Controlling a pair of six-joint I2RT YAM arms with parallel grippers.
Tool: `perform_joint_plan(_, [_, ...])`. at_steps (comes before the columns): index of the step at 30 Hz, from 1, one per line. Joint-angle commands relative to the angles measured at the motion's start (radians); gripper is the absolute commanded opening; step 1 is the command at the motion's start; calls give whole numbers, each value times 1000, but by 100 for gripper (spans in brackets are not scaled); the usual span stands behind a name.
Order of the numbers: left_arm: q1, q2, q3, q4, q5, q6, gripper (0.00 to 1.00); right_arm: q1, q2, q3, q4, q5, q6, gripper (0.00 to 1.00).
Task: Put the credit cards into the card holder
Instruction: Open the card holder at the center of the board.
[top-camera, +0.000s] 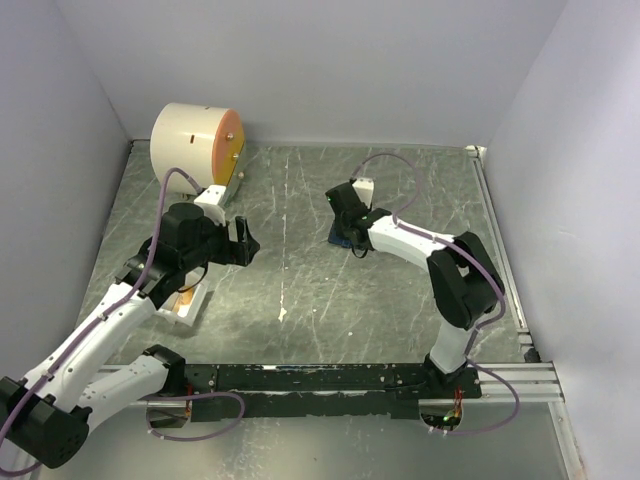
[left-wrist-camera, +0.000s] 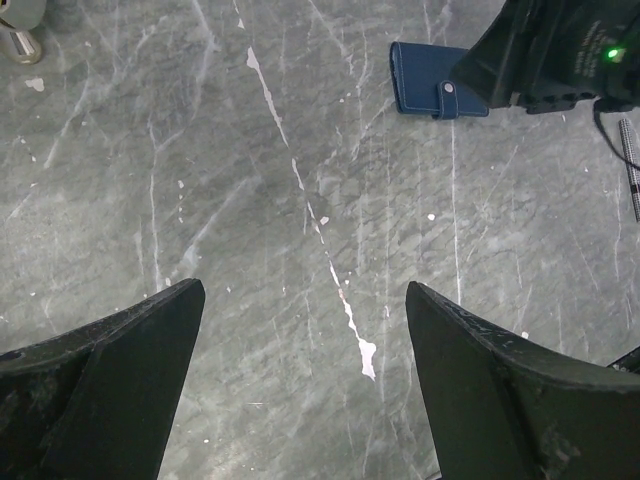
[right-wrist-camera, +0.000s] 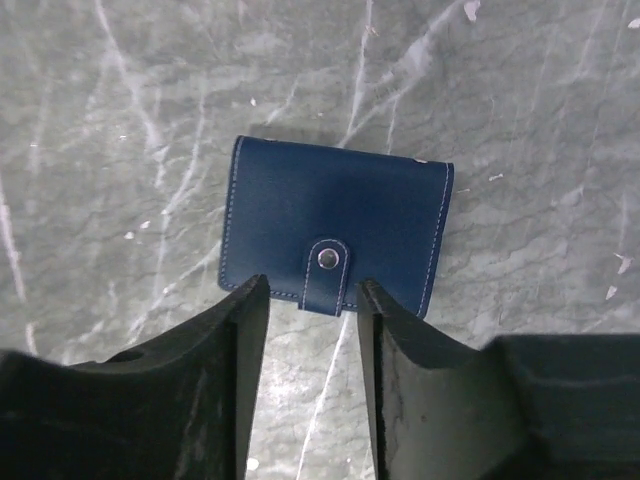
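Note:
The card holder (right-wrist-camera: 335, 225) is a dark navy case lying closed and flat on the table, its snap tab fastened. It also shows in the top view (top-camera: 340, 238) and the left wrist view (left-wrist-camera: 430, 78). My right gripper (right-wrist-camera: 312, 290) is open just above its near edge, one finger on each side of the tab, holding nothing. My left gripper (left-wrist-camera: 305, 290) is open and empty over bare table (top-camera: 245, 245), well to the left of the case. A sliver of the orange-yellow card (top-camera: 186, 296) shows in the white tray, mostly hidden by my left arm. The dark card is hidden.
The white tray (top-camera: 196, 310) lies at the left under my left arm. A big cream cylinder with an orange face (top-camera: 197, 140) stands at the back left. Walls close the table on three sides; a black rail (top-camera: 330, 378) runs along the near edge.

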Motion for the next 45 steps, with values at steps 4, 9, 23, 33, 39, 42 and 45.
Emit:
perform_joint_plan(4, [10, -24, 21, -3, -21, 17, 94, -14, 82, 30, 28, 15, 46, 37])
perform_joint_plan(9, [10, -18, 26, -10, -16, 18, 94, -18, 125, 47, 14, 40, 48, 35])
perform_joint_plan(23, [9, -19, 21, -9, -38, 11, 94, -29, 169, -6, 44, 10, 0, 20])
perform_joint_plan(33, [9, 58, 27, -61, -52, -110, 94, -14, -13, -215, 161, -124, -165, 9])
perform_joint_plan(39, [10, 96, -27, -38, 47, -232, 94, 33, -156, -332, 198, -183, -237, 6])
perform_joint_plan(42, [8, 117, -40, -7, 102, -264, 94, 57, -193, -355, 202, -207, -256, 0])
perform_joint_plan(45, [8, 153, -21, 1, 134, -285, 94, 94, -235, -372, 209, -236, -285, 0])
